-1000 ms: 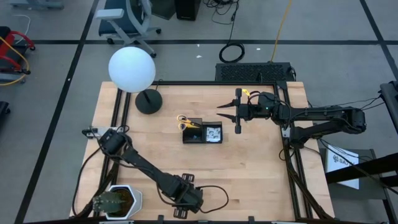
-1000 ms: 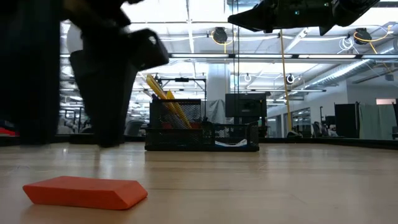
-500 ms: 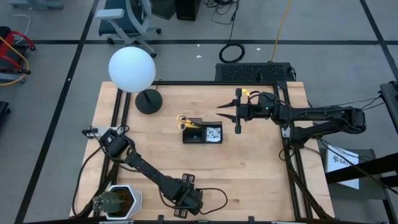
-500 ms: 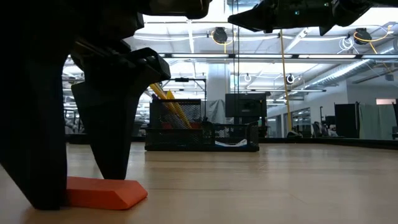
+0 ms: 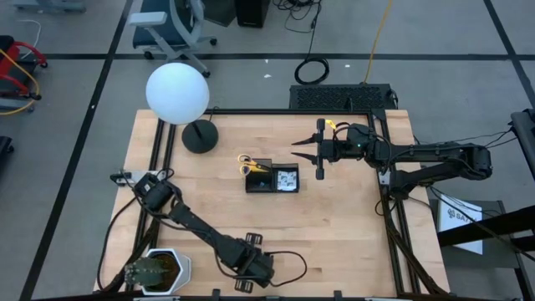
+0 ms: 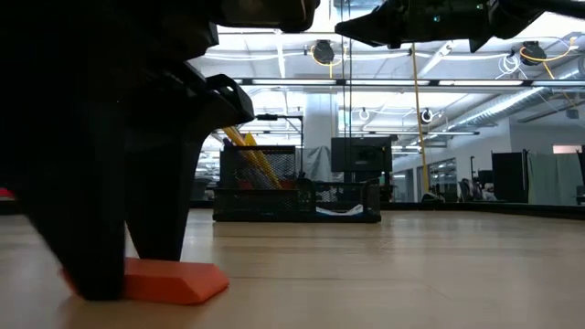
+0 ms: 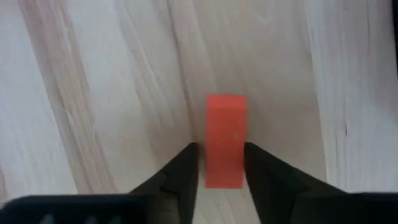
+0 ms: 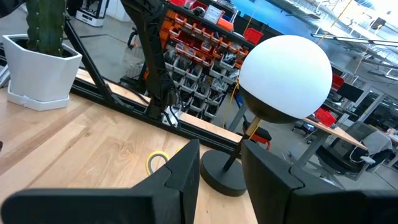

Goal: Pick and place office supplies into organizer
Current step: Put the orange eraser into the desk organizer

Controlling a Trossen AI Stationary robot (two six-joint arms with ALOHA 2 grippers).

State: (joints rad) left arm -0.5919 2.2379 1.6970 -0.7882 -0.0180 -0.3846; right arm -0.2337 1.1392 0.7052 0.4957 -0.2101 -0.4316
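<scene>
The small red eraser (image 7: 224, 140) lies flat on the wood near the table's near edge (image 6: 178, 281). My left gripper (image 7: 222, 171) points down over it, open, with one finger along each long side and its tips at the table. In the high view the left gripper (image 5: 251, 267) hides the eraser. The black organizer (image 5: 272, 178) stands mid-table with the yellow-handled scissors (image 5: 248, 163) upright in its left compartment. My right gripper (image 5: 295, 149) hovers open, high above the table, right of the organizer. My left gripper comes from above, pointing down, and straddles the eraser at the end nearest the wrist camera. One fingertip (image 7: 255, 165) looks to be against the eraser's long side (image 7: 241, 155). A thin gap shows at the other finger. The eraser lies flat on the table.
A round white lamp (image 5: 177, 94) on a black base (image 5: 201, 135) stands at the far left. A potted cactus (image 5: 155, 269) sits at the near-left corner, close to the left arm. Bare wood lies between the eraser and the organizer.
My left gripper has come down over the eraser until its fingers reach the table on either side of it. In the last half second the eraser has slid slightly toward the table's right. The right arm has kept still.
</scene>
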